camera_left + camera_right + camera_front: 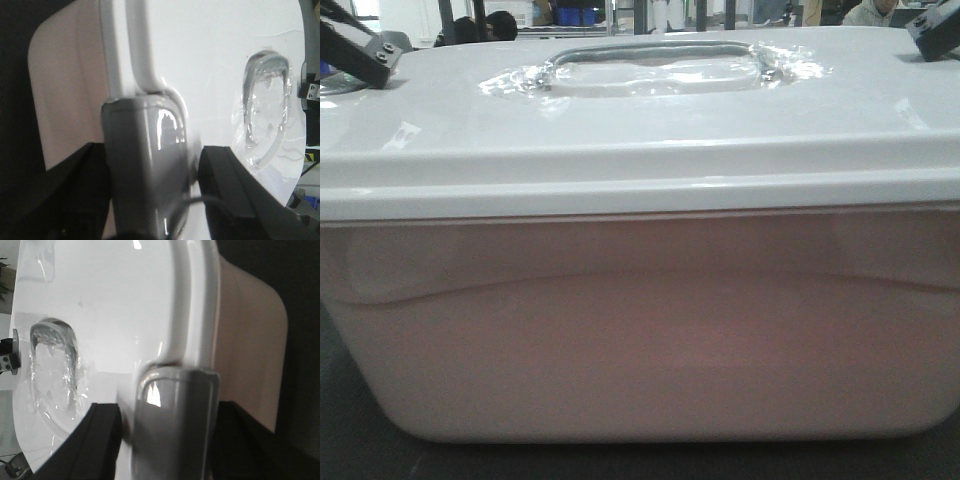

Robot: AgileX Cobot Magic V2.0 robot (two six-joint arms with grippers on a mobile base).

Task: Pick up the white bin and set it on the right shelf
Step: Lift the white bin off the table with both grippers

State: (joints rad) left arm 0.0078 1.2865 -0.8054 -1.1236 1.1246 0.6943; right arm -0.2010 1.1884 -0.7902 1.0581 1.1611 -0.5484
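Note:
The white bin [640, 340] fills the front view, a pale pinkish tub under a glossy white lid [640, 130] with a grey handle [650, 50] in its recess. My left gripper [360, 50] sits at the lid's left end. In the left wrist view this gripper [150, 150] has its black fingers [227, 185] on either side of a grey latch [145, 165]. My right gripper [935, 30] is at the right end, and in its own view [167, 407] it clamps the other grey latch [175, 425]. The right shelf is out of view.
A dark surface [360, 450] shows below the bin's rounded corners. Behind the lid are blue crates [575, 15], dark rack posts and a person [500, 22]. The bin blocks nearly all of the front view.

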